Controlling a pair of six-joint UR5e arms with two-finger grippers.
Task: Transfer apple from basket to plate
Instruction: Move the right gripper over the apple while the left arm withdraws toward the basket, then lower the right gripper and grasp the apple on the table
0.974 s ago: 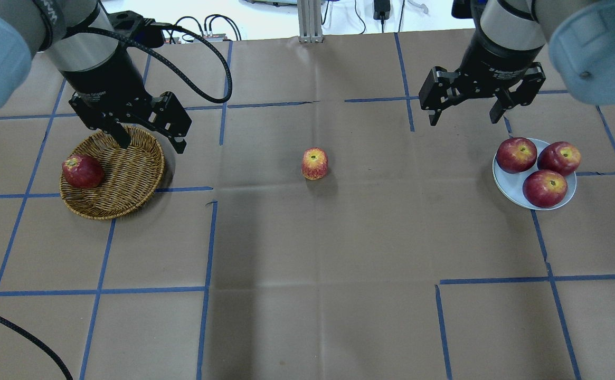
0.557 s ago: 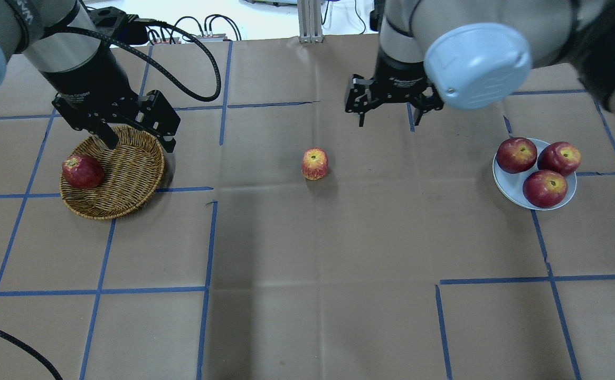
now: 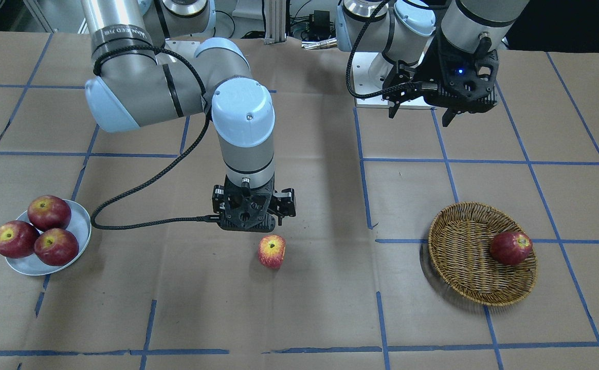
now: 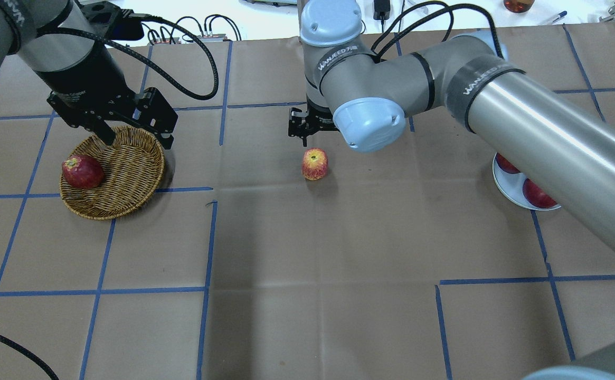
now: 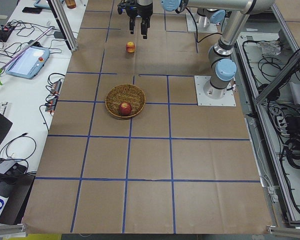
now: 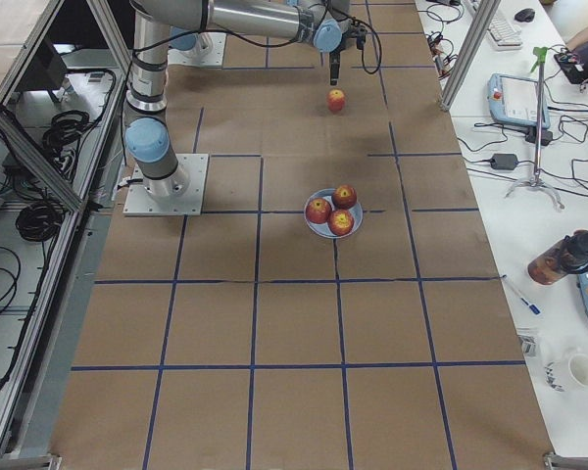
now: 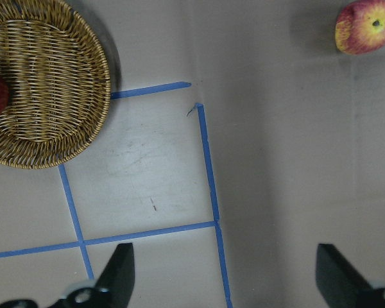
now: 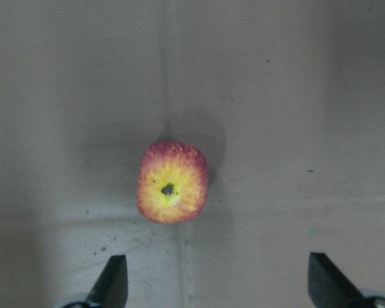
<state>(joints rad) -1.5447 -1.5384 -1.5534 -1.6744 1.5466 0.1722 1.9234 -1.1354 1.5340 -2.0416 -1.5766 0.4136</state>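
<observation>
The apple (image 4: 314, 164), light red with a yellow top, stands alone on the paper at the table's middle, outside the basket and the plate. It also shows in the right wrist view (image 8: 172, 182). My right gripper (image 8: 221, 287) is open and empty. It hangs above the apple, slightly to the robot's side of it (image 3: 254, 225). The wicker basket (image 4: 128, 179) holds one dark red apple (image 4: 82, 171). My left gripper (image 4: 138, 140) is open and empty high above the table beside the basket. The pale plate (image 3: 79, 227) holds three dark red apples (image 3: 47, 211).
My right arm stretches across the right half of the overhead view and hides most of the plate (image 4: 501, 182) there. Brown paper with blue tape lines covers the table. Cables and a metal post stand at the table's far edge.
My right arm has swung from near the plate across to the table's middle, and its gripper now hangs by the lone apple. My left gripper has shifted slightly high above the table beside the basket.
</observation>
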